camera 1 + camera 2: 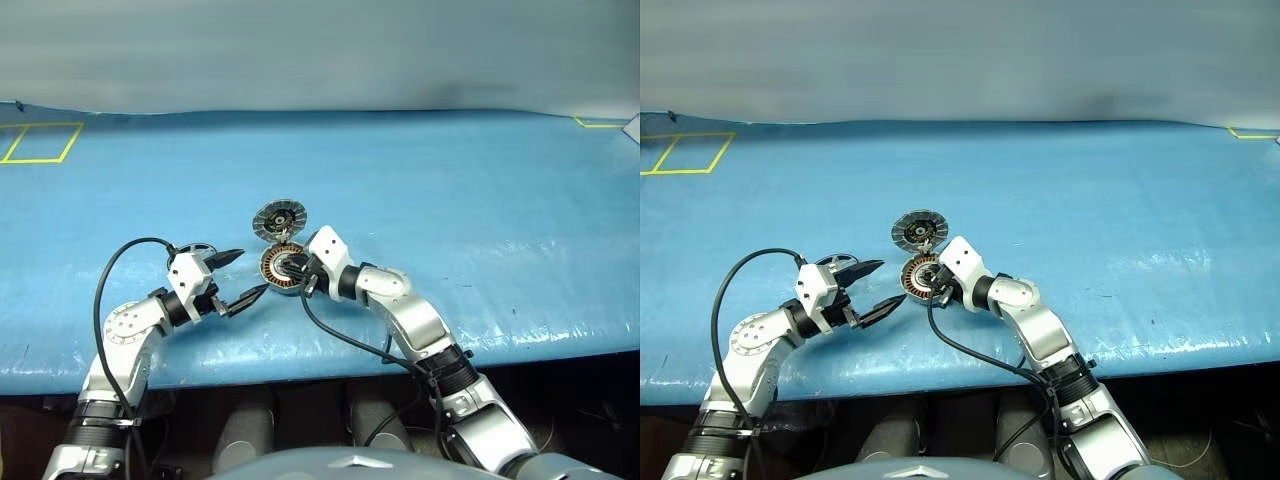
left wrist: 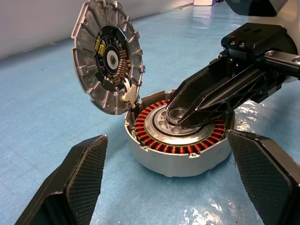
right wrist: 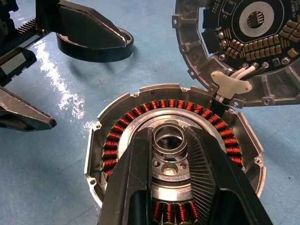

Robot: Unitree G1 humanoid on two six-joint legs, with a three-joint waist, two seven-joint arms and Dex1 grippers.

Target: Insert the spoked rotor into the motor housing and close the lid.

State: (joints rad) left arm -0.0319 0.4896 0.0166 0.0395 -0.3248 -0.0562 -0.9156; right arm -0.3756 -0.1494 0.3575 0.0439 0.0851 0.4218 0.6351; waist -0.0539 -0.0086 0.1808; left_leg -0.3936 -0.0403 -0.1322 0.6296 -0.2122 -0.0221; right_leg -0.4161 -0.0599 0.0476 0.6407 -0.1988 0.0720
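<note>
The motor housing (image 1: 272,272) lies on the blue table, its copper windings (image 3: 112,140) showing. The lid (image 1: 278,218) stands open, hinged at the housing's far edge with its ribbed inner face (image 2: 108,56) showing. My right gripper (image 3: 168,129) reaches into the housing, its fingers part open at the grey centre hub (image 3: 169,140). My left gripper (image 1: 250,272) hovers open just left of the housing, pointing at it. The spoked rotor (image 1: 200,250), a dark ring, lies on the table behind the left gripper, partly hidden by its upper finger (image 3: 89,28).
The blue table cover (image 1: 450,200) stretches wide to the right and back. Yellow tape squares (image 1: 40,142) mark the far left, and another tape corner (image 1: 590,124) marks the far right. The table's front edge (image 1: 300,370) runs just below both arms. Black cables (image 1: 105,290) loop from each wrist.
</note>
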